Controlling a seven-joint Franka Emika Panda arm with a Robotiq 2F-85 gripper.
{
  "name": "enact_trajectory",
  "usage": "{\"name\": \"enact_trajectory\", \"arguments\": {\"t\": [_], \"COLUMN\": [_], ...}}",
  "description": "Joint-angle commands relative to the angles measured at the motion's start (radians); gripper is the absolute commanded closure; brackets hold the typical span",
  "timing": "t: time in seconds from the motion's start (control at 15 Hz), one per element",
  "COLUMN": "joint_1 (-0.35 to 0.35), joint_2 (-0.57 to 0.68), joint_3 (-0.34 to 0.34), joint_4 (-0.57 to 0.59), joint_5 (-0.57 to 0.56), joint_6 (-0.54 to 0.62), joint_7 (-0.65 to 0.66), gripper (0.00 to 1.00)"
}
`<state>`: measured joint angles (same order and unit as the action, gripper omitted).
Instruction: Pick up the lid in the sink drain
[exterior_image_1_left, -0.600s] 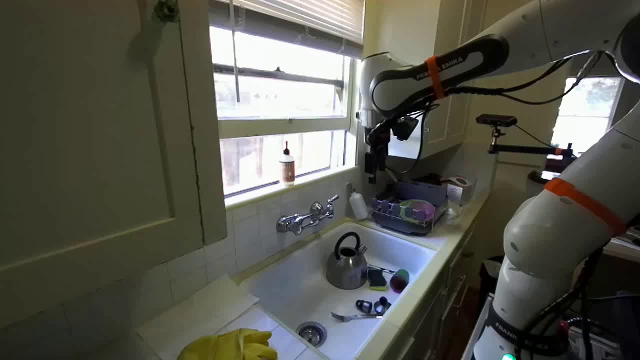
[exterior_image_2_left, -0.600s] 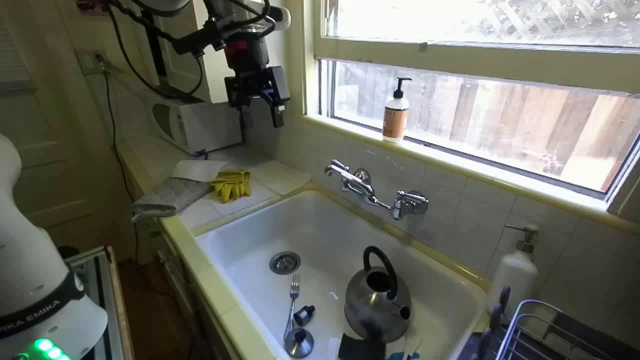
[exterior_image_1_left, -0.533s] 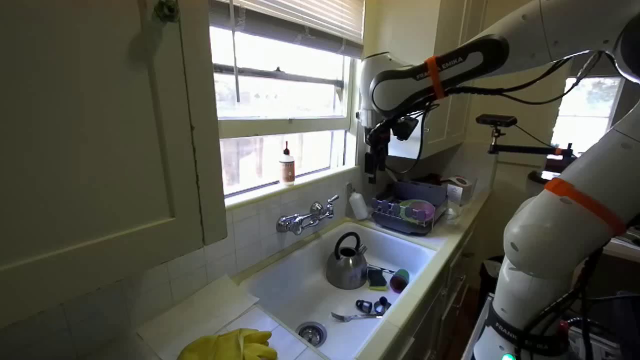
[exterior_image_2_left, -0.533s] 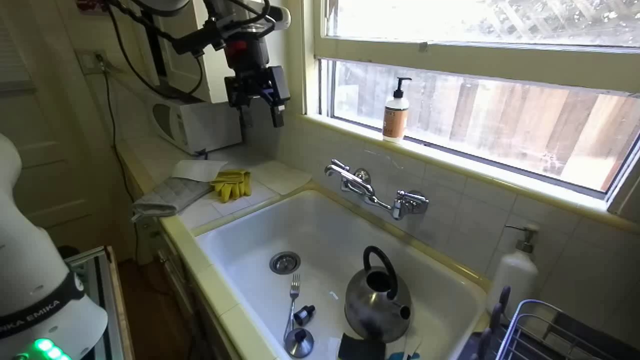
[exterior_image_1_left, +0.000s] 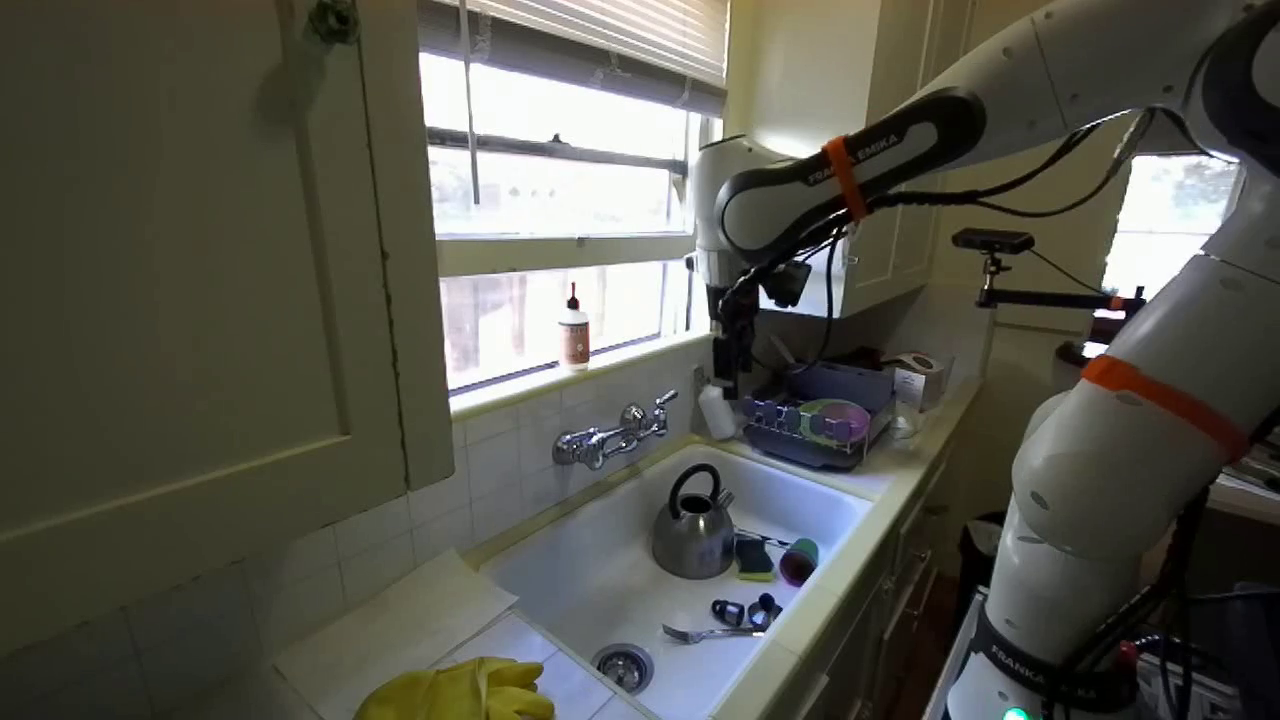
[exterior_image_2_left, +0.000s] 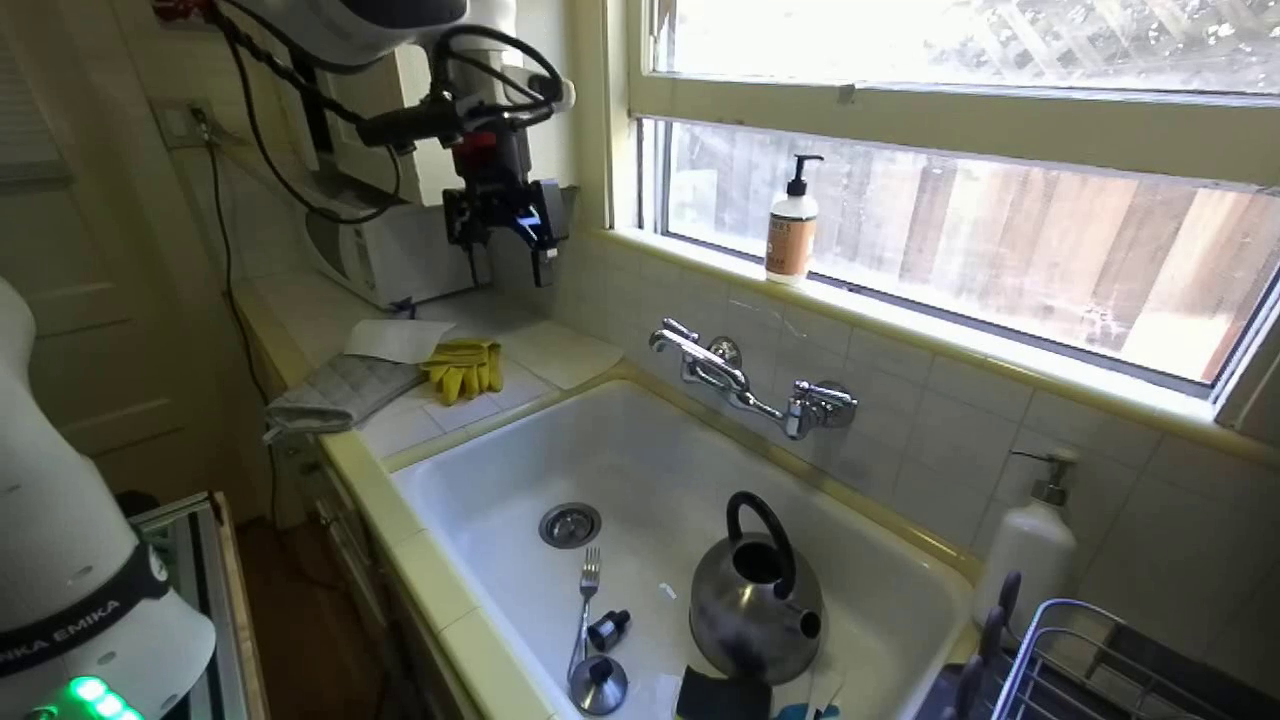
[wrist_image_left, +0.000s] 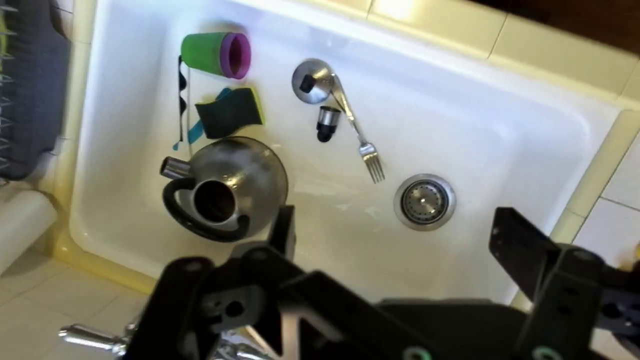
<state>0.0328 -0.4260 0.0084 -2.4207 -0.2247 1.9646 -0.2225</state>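
Spread end effector (wrist_image_left: 395, 225) well above a strainer lid (wrist_image_left: 424, 200) in the sink drain (wrist_image_left: 451, 201)

In the white rectangular sink (wrist_image_left: 480, 120): a steel kettle (wrist_image_left: 260, 170), upright, round-bodied, with a black looped handle; too dark inside its mouth to tell the contents. Just beside the kettle, contact impossible to tell: a dark, flat sponge (wrist_image_left: 227, 115) edged in yellow. Farther from the kettle: a green, purple-rimmed cup (wrist_image_left: 202, 52), lying on its side. Near the kettle but apart from it: a metal fork (wrist_image_left: 368, 150), a small black-and-silver cylinder (wrist_image_left: 327, 122), and a round metal disc (wrist_image_left: 316, 77) with a black knob. Past the kettle's spout end, outside the sink, in an exterior view: a dark rack (exterior_image_1_left: 790, 448) holding rounded green and purple dishware (exterior_image_1_left: 845, 420).

Opposite the kettle's spout: the strainer lid, round, metallic, pierced with small holes, inside the grey ring of the sink drain. Higher than the kettle in both exterior views: the end effector, pointing down, with black fingers (wrist_image_left: 520, 247) wide apart. Between those fingers in the wrist view, just past the tips: the strainer lid, far below and well apart from them.
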Motion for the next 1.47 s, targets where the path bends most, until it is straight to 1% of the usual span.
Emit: {"name": "enact_trajectory", "arguments": {"t": [0.0, 0.2, 0.4, 0.53, 0.6, 0.67, 0.8, 1.13, 1.27, 1.4], "joint_1": [0.051, 0.055, 0.04, 0.031, 0.027, 0.027, 0.021, 0.022, 0.034, 0.032], "joint_2": [0.139, 0.24, 0.357, 0.446, 0.483, 0.41, 0.448, 0.427, 0.534, 0.604], "joint_3": [-0.001, 0.0, -0.003, -0.004, -0.004, 0.009, 0.01, 0.012, 0.025, 0.042], "joint_4": [-0.034, -0.068, -0.083, -0.074, -0.067, -0.08, -0.072, -0.068, -0.013, 0.004], "joint_5": [0.061, 0.089, 0.117, 0.135, 0.158, 0.119, 0.121, 0.121, 0.152, 0.194], "joint_6": [0.119, 0.247, 0.374, 0.436, 0.457, 0.409, 0.422, 0.422, 0.441, 0.504], "joint_7": [-0.034, -0.043, -0.053, -0.073, -0.11, -0.056, -0.061, -0.061, -0.095, -0.131], "gripper": [0.0, 0.0, 0.0, 0.0, 0.0, 0.0, 0.0, 0.0, 0.0, 0.0]}}
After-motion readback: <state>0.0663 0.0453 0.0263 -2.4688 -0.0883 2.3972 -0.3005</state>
